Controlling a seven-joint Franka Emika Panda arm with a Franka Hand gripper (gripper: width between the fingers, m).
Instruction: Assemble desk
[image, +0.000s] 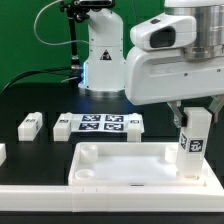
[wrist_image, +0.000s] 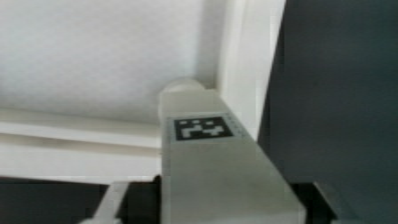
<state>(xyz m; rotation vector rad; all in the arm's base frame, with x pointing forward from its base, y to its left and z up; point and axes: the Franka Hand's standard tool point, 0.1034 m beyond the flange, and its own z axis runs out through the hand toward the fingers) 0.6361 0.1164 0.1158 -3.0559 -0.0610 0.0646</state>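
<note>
Inspection taken remotely from the two camera views.

1. Arm (image: 172, 60): I found it filling the upper right of the exterior view, with the gripper (image: 190, 115) pointing straight down at the right of the frame.

2. Held leg (image: 191, 148): this white square post stood upright directly under the gripper, at the right end of the tabletop (image: 125, 165). Its tag (image: 186, 146) faced the camera. Its foot met the tabletop at the near right corner. I could not confirm whether it was seated in a socket.

3. Tool state: the jaws straddled the top of the held leg. The pads pressed on it, so it was clamped. In the wrist view the post (wrist_image: 214, 165) ran out from between the jaws, with a tag (wrist_image: 201, 127) near its end, over the tabletop's rim (wrist_image: 240, 60).

4. Tabletop: it lay flat, rim up, at lower centre of the exterior view, on the black table (image: 45, 150). A round socket (image: 90, 153) showed in its left far corner.

5. Loose leg (image: 30, 124): it lay on its side at centre left, well apart from the tabletop.

6. Marker board (image: 100, 125): it lay flat just behind the tabletop, at centre frame.
</note>
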